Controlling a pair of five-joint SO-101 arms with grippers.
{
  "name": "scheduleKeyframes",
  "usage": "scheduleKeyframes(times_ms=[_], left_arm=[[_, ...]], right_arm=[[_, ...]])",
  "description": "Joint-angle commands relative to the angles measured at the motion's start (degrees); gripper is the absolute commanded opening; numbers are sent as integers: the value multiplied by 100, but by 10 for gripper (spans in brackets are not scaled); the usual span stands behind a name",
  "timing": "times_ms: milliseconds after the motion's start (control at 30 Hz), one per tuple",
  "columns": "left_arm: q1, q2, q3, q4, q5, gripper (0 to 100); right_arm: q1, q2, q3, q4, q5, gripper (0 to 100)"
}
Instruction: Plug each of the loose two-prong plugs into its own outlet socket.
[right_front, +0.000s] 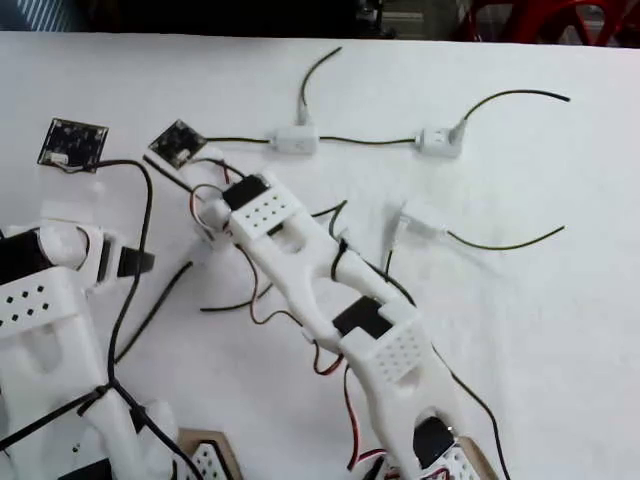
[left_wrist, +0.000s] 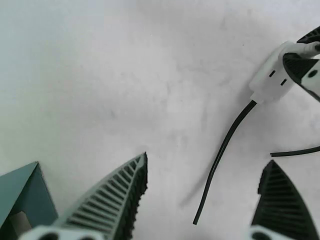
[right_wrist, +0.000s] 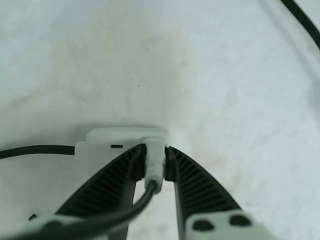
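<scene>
My right jaws are clamped shut on a white two-prong plug (right_wrist: 154, 162), its cable running back between them toward my wrist. Just past the tips the plug's nose touches a white socket block (right_wrist: 112, 142). I judge the prongs are going in or already in, but the joint is hidden behind the plug's body, so I cannot tell how deep. I grip the plug by its flat sides so the prongs meet the slots square. My left jaws are spread wide and hold nothing. Between them lie only bare bench (left_wrist: 125, 75) and the free end of the socket's black tail (left_wrist: 220, 155), and the socket block itself sits just beyond one tip, off to the side. I take that as a place to brace from — a light block on a smooth bench will likely slide when pushed. Farther out than either jaws, the high view shows one mated pair (right_front: 295, 140) and a second mated pair (right_front: 440, 138) that look plugged. A third pair (right_front: 422, 215) lies well apart from my right jaws, apparently plugged too.
</scene>
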Motion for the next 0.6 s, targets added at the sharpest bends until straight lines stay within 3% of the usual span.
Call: scheduleKeyframes(times_ms=[0,300,467,567], left_arm=[[-48,-180,-35,-18,53,347],[-31,-180,-79,18,53,351],[-22,-189,-88,0,62,351],[-22,-189,-97,-9,62,352]], right_arm=[[-57,163,70,40,26,17],[655,-664,0,-4,44,33],[1191,-1912,-62,418,-519,238],[1218,-2536,-53,804,-519,274]])
